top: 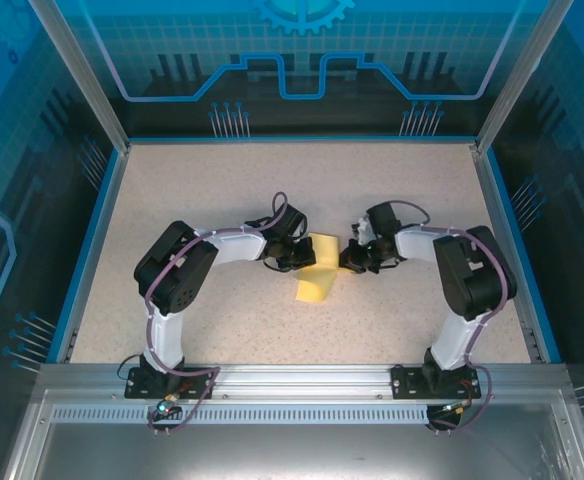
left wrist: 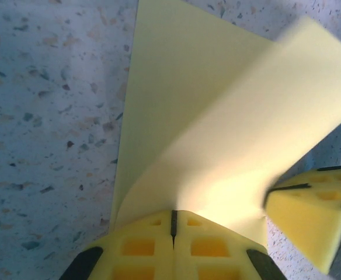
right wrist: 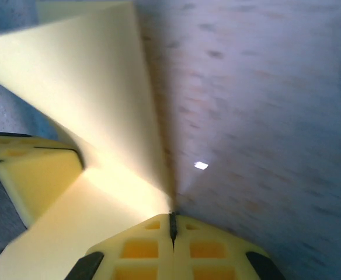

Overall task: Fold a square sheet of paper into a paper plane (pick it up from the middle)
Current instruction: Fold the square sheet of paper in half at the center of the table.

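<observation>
The square sheet of paper (top: 319, 268) is pale yellow and rests bent between the two arms on the middle of the table, its lower flap curling toward the near side. My left gripper (top: 302, 256) is shut on the sheet's left edge; in the left wrist view the paper (left wrist: 217, 116) fans out from the closed jaw tips of my left gripper (left wrist: 173, 214). My right gripper (top: 348, 258) is shut on the sheet's right edge. In the right wrist view the paper (right wrist: 89, 87) runs into the closed tips of my right gripper (right wrist: 171, 217). Each wrist view catches the other gripper's yellow fingers (left wrist: 310, 219) (right wrist: 36, 175).
The speckled beige table (top: 192, 190) is bounded by a blue rim (top: 90, 240) and transparent enclosure walls. Both arm bases sit on the metal rail (top: 302, 385) at the near edge.
</observation>
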You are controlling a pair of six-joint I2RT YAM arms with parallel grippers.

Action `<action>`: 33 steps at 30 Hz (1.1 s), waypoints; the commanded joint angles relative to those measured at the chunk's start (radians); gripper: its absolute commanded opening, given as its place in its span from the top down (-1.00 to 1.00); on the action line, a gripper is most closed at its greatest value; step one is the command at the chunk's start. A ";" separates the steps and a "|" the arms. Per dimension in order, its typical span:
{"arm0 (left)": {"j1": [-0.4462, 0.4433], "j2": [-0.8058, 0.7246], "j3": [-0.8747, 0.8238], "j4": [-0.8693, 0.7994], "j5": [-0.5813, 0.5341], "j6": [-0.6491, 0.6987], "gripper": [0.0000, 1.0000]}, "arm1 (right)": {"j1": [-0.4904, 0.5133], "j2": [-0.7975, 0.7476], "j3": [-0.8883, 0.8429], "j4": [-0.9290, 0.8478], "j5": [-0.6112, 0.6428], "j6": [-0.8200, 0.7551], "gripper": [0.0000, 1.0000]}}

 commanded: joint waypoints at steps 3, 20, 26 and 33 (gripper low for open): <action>-0.006 0.096 -0.087 -0.251 -0.100 -0.014 1.00 | -0.035 -0.078 -0.033 -0.053 0.078 -0.016 1.00; -0.007 0.101 -0.060 -0.314 -0.110 -0.011 1.00 | 0.075 0.127 0.141 0.064 0.042 0.015 1.00; -0.007 0.107 -0.075 -0.318 -0.106 -0.020 1.00 | -0.040 0.113 0.087 0.069 0.114 0.025 1.00; -0.007 0.100 -0.085 -0.295 -0.096 -0.022 1.00 | -0.042 -0.012 0.111 0.033 0.174 -0.015 1.00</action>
